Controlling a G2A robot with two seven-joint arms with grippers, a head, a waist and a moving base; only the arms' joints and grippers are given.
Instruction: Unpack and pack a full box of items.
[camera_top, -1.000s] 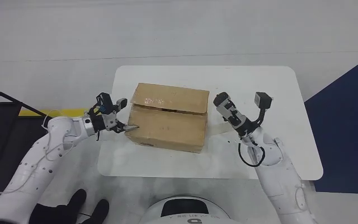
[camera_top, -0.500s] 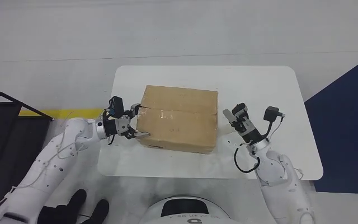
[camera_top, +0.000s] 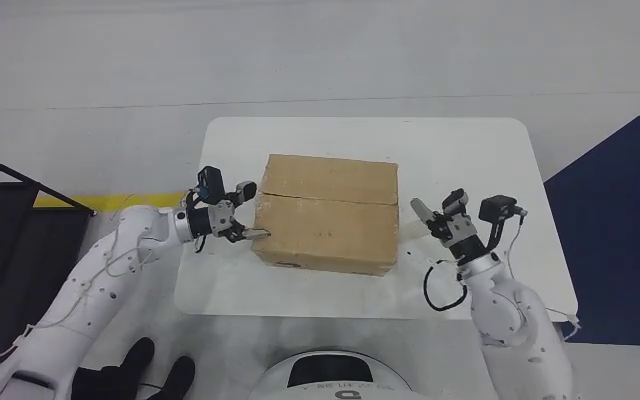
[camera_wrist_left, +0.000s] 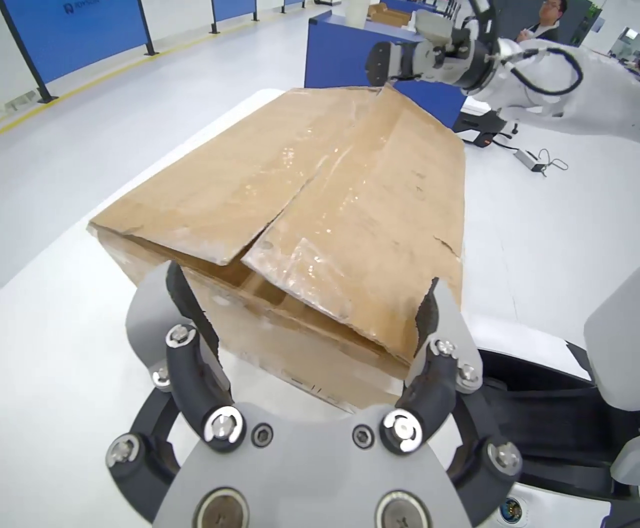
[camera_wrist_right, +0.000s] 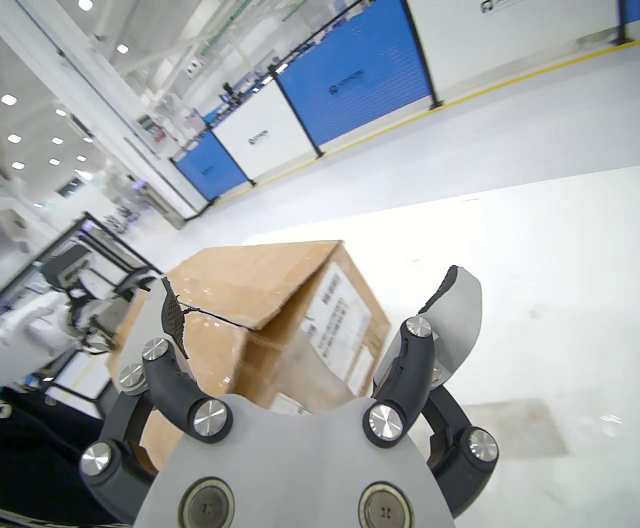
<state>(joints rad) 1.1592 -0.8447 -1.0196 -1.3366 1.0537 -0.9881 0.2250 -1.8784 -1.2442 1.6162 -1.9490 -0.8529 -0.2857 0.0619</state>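
Grey metal fingers of the left claw (camera_wrist_left: 303, 281) are spread wide at the left end of the cardboard box (camera_top: 325, 215), one toward its far corner and one toward its near corner. Whether they press the cardboard cannot be told. The right claw (camera_top: 437, 208) is also spread wide, holds nothing, and hangs just beside the box's right end with a narrow gap between them.

The box sits in the middle of the white worktop (camera_top: 470, 150), its long side running left to right. Its near side lies close to the worktop's near edge. A bare strip runs along the far side, and the widest free stretch lies to the right, behind the right claw. The left claw sits close to the worktop's left edge.

From above, the two top flaps (camera_wrist_left: 350, 200) look shut along one seam. The left wrist view shows them lifted slightly at the left end, with a dark slit beneath. The right wrist view shows a white label (camera_wrist_right: 340, 320) on the right end face, its print blurred. The box's contents are hidden.
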